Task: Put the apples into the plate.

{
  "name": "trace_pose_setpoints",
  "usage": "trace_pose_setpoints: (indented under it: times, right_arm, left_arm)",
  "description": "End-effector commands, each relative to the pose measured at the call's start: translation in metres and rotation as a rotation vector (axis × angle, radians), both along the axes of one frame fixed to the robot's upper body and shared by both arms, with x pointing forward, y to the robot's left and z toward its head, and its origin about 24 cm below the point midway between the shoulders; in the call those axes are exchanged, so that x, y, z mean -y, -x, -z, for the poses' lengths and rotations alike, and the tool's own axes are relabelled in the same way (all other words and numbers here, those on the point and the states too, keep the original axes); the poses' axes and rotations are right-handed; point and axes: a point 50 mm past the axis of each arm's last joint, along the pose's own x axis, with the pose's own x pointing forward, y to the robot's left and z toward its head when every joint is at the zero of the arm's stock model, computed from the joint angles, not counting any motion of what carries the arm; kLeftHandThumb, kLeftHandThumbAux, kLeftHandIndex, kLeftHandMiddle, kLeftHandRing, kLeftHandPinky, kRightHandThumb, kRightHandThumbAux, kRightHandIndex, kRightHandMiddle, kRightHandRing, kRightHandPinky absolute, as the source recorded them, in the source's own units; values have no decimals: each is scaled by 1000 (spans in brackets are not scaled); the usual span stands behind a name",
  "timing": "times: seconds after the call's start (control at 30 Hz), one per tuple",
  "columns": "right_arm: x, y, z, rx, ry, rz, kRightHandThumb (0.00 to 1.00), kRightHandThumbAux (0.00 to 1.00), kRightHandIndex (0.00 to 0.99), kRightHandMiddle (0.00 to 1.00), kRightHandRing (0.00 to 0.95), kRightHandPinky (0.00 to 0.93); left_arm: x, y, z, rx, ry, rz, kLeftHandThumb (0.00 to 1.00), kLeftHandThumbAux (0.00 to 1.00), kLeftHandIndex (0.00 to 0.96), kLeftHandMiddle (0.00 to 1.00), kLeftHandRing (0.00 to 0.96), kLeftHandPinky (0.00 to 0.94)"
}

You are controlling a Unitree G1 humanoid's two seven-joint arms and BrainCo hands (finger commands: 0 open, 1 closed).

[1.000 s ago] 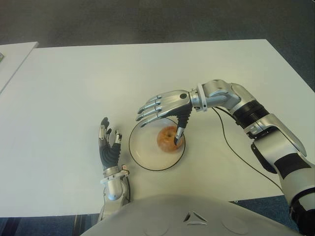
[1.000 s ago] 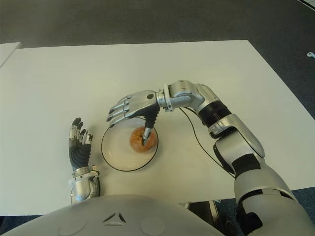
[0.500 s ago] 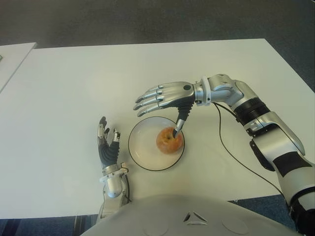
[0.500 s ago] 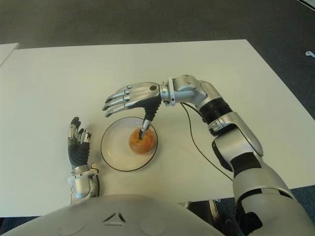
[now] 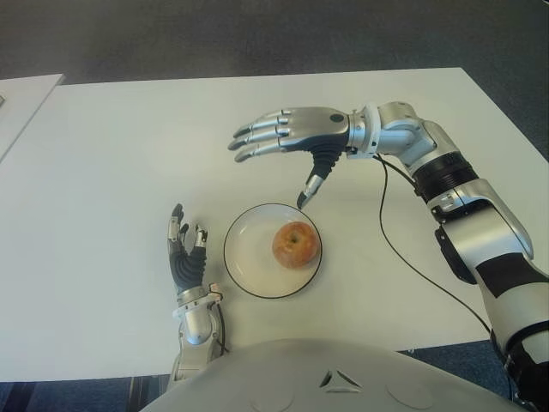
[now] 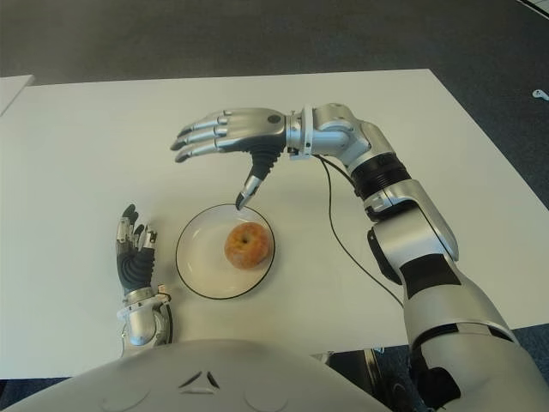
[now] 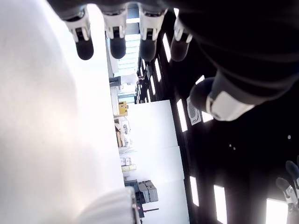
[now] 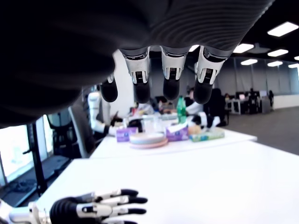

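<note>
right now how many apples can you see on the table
1. The apple sits in the plate, toward its right side, in front of the robot. The right hand is open above and beyond it, holding nothing. No other apple shows on the table.

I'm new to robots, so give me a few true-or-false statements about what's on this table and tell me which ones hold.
1. The apple lies in the plate. True.
2. The right hand grips the apple. False: it is open, above the table beyond the plate, holding nothing.
3. The left hand shows to the left of the plate. True.
4. Two apples are in the plate. False: only one is there.
5. The left hand is clenched in a fist. False: its fingers are spread.
</note>
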Motion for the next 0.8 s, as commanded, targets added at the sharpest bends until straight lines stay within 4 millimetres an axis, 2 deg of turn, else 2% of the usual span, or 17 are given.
trace_pose_setpoints:
  times: [0.03,0.3,0.47,0.53,0.6,0.67,0.8]
  right_arm:
    - [7,-7,-6,-34,-14,49,93,289,0,0,0,0]
    - [32,-15,-7,-154,-56,155,90,285,0,0,0,0]
    - [62,-23,-6,-253,-174,289,64,274,0,0,0,0]
    - [71,-31,4,-344,-233,365,60,273,0,0,0,0]
    - [91,-57,32,-640,-441,587,62,271,0,0,0,0]
    - [102,-62,48,-830,-608,646,74,280,0,0,0,0]
    - [103,-55,58,-889,-714,620,96,298,0,0,0,0]
  left_arm:
    - [10,8,12,-89,50,-9,0,526,124,78,61,40]
    - [14,5,10,-79,69,-18,0,545,126,73,59,56]
    - [16,7,9,-76,76,-4,0,554,127,81,69,69]
    - [17,7,10,-78,80,-2,0,556,130,84,73,76]
    - [13,5,15,-78,84,23,0,563,127,78,70,68]
    - [12,5,17,-82,87,42,1,563,113,60,51,39]
    - [10,7,17,-84,79,47,12,540,79,21,13,8]
